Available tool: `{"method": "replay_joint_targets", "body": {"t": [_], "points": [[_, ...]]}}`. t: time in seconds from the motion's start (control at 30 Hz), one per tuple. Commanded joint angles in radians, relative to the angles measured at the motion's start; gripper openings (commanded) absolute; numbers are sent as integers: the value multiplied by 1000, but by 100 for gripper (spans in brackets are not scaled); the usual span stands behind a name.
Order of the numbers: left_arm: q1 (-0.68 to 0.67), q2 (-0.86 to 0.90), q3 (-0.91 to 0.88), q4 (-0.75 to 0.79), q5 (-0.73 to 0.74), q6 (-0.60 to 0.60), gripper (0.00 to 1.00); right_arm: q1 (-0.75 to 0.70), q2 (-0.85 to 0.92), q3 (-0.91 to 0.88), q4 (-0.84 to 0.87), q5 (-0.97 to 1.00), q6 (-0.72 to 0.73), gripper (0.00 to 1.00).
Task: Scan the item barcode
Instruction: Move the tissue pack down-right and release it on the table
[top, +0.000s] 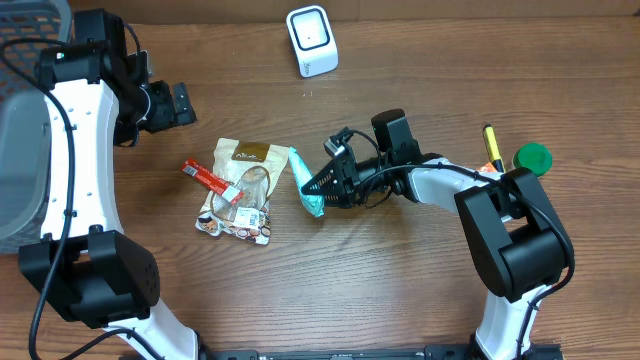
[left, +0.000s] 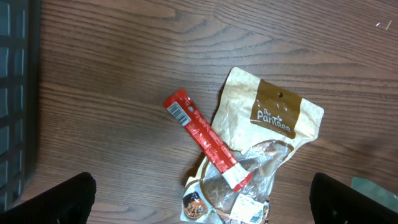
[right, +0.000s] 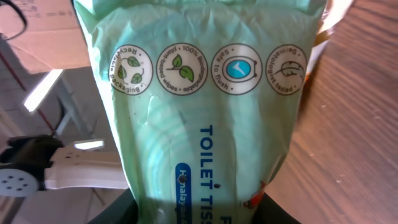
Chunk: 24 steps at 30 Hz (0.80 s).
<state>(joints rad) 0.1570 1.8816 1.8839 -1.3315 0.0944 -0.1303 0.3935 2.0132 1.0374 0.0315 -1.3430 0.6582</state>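
My right gripper (top: 318, 188) is shut on a pale green toilet tissue packet (top: 308, 183) near the table's middle. In the right wrist view the packet (right: 205, 112) fills the frame, printed side toward the camera, with my right gripper (right: 199, 214) clamped round its lower end. A white barcode scanner (top: 312, 40) stands at the back of the table. My left gripper (top: 182, 102) hangs open at the left. In its wrist view the left gripper (left: 202, 202) spans wide above a brown snack bag (left: 273, 118) and a red stick pack (left: 208, 140), touching neither.
The brown snack bag (top: 240, 190) and the red stick pack (top: 210, 178) lie left of the packet. A grey basket (top: 20, 120) stands at the far left. A green lid (top: 533, 157) and a yellow pen (top: 491, 145) lie at the right.
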Motion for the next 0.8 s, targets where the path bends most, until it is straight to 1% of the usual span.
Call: {"method": "replay_joint_targets", "body": {"t": [0.0,0.1,0.23,0.33,0.47,0.6,0.67,0.77], "points": [[-7,-5,-2,1,7,11,100,5,-19,-4,-37,65,-88,42],[-7,-5,-2,2,7,11,100,5,-19,-3,-128,202,-93,40],[-7,-5,-2,2,7,11,100,5,-19,-3,-262,437,-137,39],[-7,-5,-2,2,7,11,100,5,-19,-3,-318,558,-137,39],[-7,-5,-2,2,7,11,100,3,-21,0,-325,543,-137,39],[-7,-5,-2,2,7,11,100,-1,-24,32,-325,424,-159,40],[-7,-5,-2,2,7,11,100,-2,-26,48,-326,406,-158,41],[-7,-5,-2,2,7,11,100,-2,-26,51,-328,428,-164,47]]}}
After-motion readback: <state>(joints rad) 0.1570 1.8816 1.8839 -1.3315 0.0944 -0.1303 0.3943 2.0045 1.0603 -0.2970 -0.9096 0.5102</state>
